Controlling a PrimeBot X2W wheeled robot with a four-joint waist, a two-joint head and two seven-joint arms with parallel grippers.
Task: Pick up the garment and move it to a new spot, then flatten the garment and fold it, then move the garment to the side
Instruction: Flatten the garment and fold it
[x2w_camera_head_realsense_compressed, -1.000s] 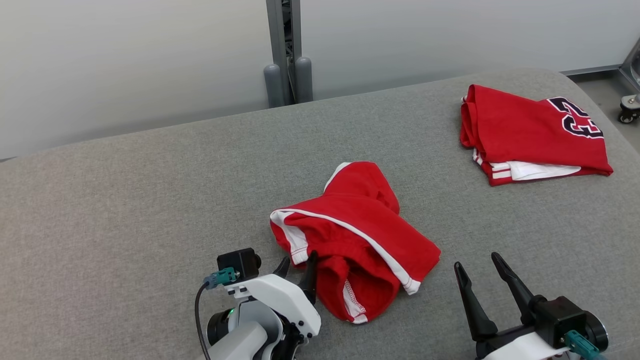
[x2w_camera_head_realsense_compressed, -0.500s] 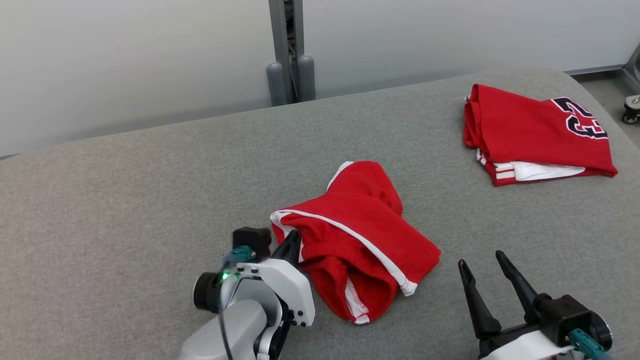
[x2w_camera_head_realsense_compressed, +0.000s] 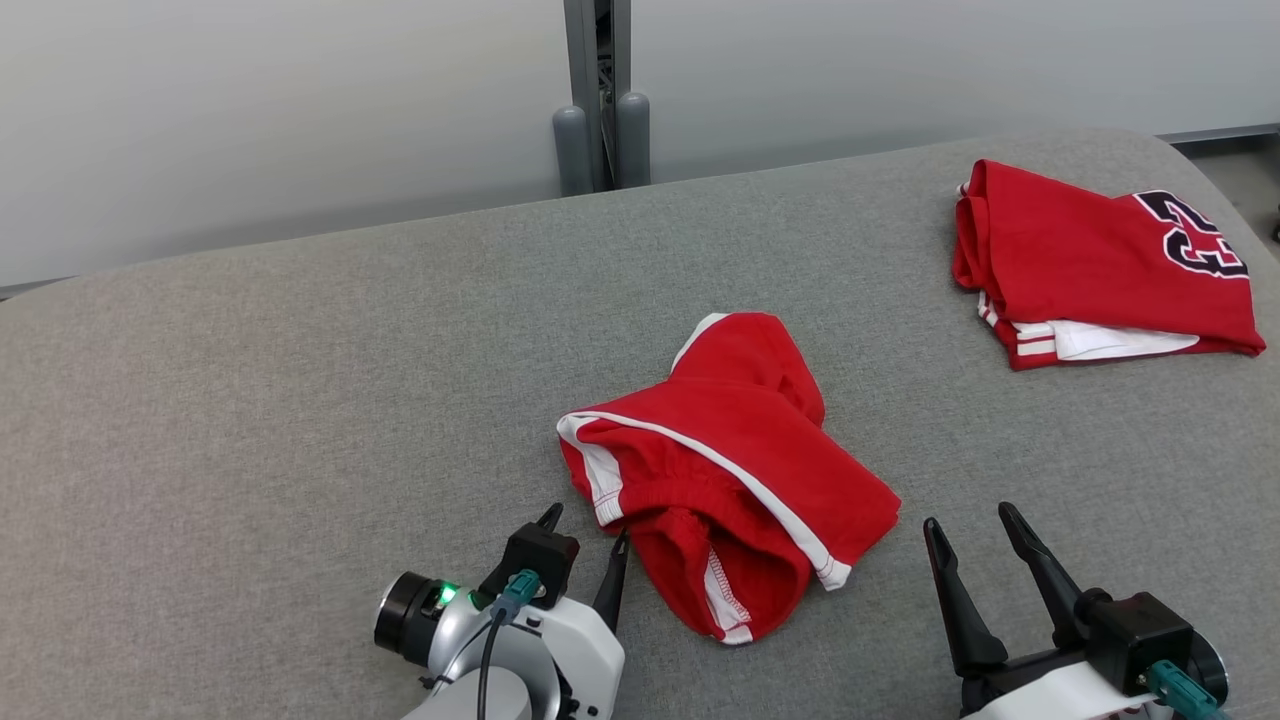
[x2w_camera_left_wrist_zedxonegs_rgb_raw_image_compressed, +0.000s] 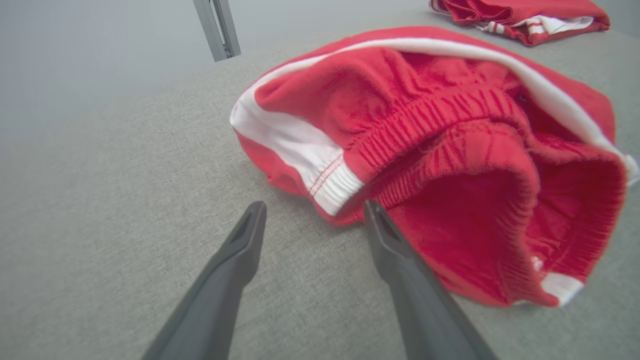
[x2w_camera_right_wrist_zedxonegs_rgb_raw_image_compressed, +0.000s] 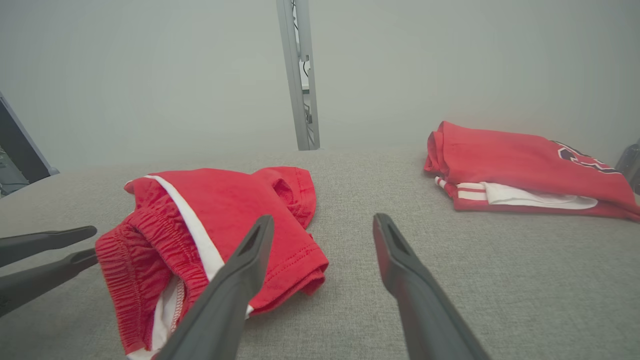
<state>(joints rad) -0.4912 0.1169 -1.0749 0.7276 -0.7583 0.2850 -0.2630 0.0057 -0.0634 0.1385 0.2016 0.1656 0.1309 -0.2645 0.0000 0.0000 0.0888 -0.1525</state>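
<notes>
The garment (x2w_camera_head_realsense_compressed: 730, 470), red shorts with white side stripes, lies crumpled in the middle of the grey padded table (x2w_camera_head_realsense_compressed: 300, 400). Its elastic waistband gapes toward the near edge. My left gripper (x2w_camera_head_realsense_compressed: 585, 528) stands open just short of the waistband's white-striped corner. In the left wrist view the garment (x2w_camera_left_wrist_zedxonegs_rgb_raw_image_compressed: 450, 125) lies beyond the gripper (x2w_camera_left_wrist_zedxonegs_rgb_raw_image_compressed: 315, 206), whose right finger (x2w_camera_left_wrist_zedxonegs_rgb_raw_image_compressed: 380, 235) is right beside the hem, with nothing between the jaws. My right gripper (x2w_camera_head_realsense_compressed: 968, 518) is open to the garment's right, apart from it. The right wrist view has that gripper (x2w_camera_right_wrist_zedxonegs_rgb_raw_image_compressed: 324, 219) above bare cloth, with the garment (x2w_camera_right_wrist_zedxonegs_rgb_raw_image_compressed: 225, 210) and the left gripper (x2w_camera_right_wrist_zedxonegs_rgb_raw_image_compressed: 94, 242) at its left.
A folded red jersey (x2w_camera_head_realsense_compressed: 1100, 265) with a dark number and white trim lies at the back right of the table. A grey metal post (x2w_camera_head_realsense_compressed: 598, 95) rises behind the far edge. The table's rounded right corner drops off near the jersey.
My left gripper, which was at the waistband edge with its fingers apart, has drawn back toward the near edge and stands open. The garment stayed put. The head camera shifted slightly.
</notes>
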